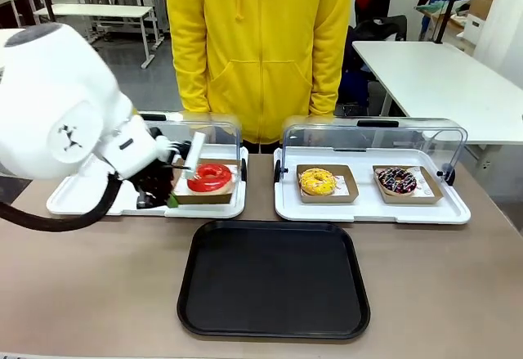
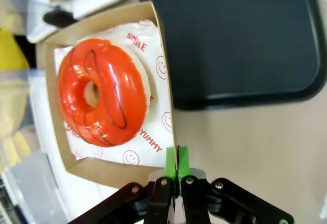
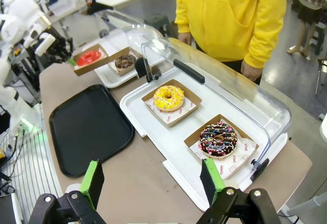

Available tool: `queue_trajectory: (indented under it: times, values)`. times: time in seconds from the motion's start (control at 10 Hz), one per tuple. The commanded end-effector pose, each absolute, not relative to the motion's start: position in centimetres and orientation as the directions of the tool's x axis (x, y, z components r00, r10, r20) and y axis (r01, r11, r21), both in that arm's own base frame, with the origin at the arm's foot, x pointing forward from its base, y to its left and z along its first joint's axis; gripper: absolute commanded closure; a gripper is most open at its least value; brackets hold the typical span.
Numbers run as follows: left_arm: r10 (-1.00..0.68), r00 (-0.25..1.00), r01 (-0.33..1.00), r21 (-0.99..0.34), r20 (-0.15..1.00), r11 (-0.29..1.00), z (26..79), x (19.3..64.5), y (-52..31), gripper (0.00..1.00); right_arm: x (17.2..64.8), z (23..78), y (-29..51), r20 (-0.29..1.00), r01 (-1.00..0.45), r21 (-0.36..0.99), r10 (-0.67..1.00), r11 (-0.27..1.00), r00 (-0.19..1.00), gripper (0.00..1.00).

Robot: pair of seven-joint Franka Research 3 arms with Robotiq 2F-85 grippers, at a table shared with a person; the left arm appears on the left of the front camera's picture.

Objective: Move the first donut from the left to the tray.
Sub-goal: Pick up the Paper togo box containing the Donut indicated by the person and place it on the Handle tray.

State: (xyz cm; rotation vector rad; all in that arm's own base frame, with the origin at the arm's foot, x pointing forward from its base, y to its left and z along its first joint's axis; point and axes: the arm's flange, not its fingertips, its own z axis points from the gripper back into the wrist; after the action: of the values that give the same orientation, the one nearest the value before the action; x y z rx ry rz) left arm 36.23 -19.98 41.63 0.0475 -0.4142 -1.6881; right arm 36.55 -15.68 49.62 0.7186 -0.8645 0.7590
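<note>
Green pads of the left gripper [image 2: 177, 158] are pressed together on the edge of the brown cardboard holder [image 2: 110, 170], pinching its wall between them. In that holder, on white paper printed with red words and smiley faces, sits the red donut [image 2: 102, 99], glossy and whole. From the right wrist view the holder looks lifted clear of its surroundings, carried at the left gripper [image 3: 68, 59] above the table edge, with the red donut [image 3: 88, 57] level inside it. From the front, the left gripper [image 1: 170, 199] sits at the near left corner of the holder, the red donut [image 1: 210, 177] over the left white tray [image 1: 82, 204], whose clear lid is raised behind it. Whether the holder touches that tray cannot be told from the front. A small chocolate donut [image 3: 124, 61] rests in a second holder just beyond the red one.

The black tray [image 1: 274, 326] lies on the table near the middle, in front of both white trays, with nothing on it.

The right white tray [image 1: 372, 209] holds two more cardboard holders side by side under its raised dome lid [image 3: 225, 89]: a yellow donut [image 1: 318, 181] on the left and a chocolate sprinkled donut [image 1: 397, 181] on the right.

The right gripper [image 3: 153, 178] hangs above the table near that tray, its fingers spread wide and holding nothing.

A person in a yellow hoodie [image 1: 261, 48] stands at the far side.
</note>
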Motion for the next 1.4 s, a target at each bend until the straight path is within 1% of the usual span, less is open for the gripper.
queue_trajectory:
  times: [0.0,0.3,0.5,0.6,0.7,0.9,1.0,1.1,1.3]
  values:
    - [-0.974,-0.173,0.949,0.290,0.148,-0.124,39.8,31.0,-22.6,0.98,36.7,49.8,-15.7,0.873,-0.825,0.217,0.275,0.523,0.403,0.00]
    - [-0.969,-0.213,0.939,0.300,0.128,-0.167,37.8,28.7,-28.2,0.98,36.7,49.8,-15.7,0.873,-0.825,0.217,0.275,0.523,0.403,0.00]
    - [-0.969,-0.214,0.939,0.298,0.122,-0.170,36.2,27.0,-30.2,0.98,36.7,49.8,-15.7,0.873,-0.825,0.217,0.275,0.523,0.403,0.00]
    - [-0.974,-0.191,0.940,0.307,0.122,-0.146,35.9,26.7,-30.4,0.98,36.7,49.8,-15.7,0.873,-0.825,0.217,0.275,0.523,0.403,0.00]
    - [-0.964,-0.231,0.944,0.271,0.133,-0.189,38.1,28.7,-31.3,0.98,36.7,49.8,-15.7,0.873,-0.825,0.217,0.275,0.523,0.403,0.00]
    - [-0.964,-0.231,0.944,0.271,0.133,-0.189,38.1,28.7,-31.3,0.98,36.7,49.8,-15.7,0.873,-0.825,0.217,0.275,0.523,0.403,0.00]
    - [-0.967,-0.220,0.947,0.267,0.132,-0.179,37.2,28.5,-31.9,0.98,36.7,49.8,-15.7,0.873,-0.825,0.217,0.275,0.523,0.403,0.00]
    - [-0.961,-0.242,0.938,0.286,0.135,-0.196,37.1,27.2,-31.5,0.98,36.7,49.8,-15.7,0.873,-0.825,0.217,0.275,0.523,0.403,0.00]
    - [-0.959,-0.230,0.940,0.292,0.162,-0.176,37.1,26.1,-32.0,0.98,36.7,49.8,-15.7,0.873,-0.825,0.217,0.275,0.523,0.403,0.00]
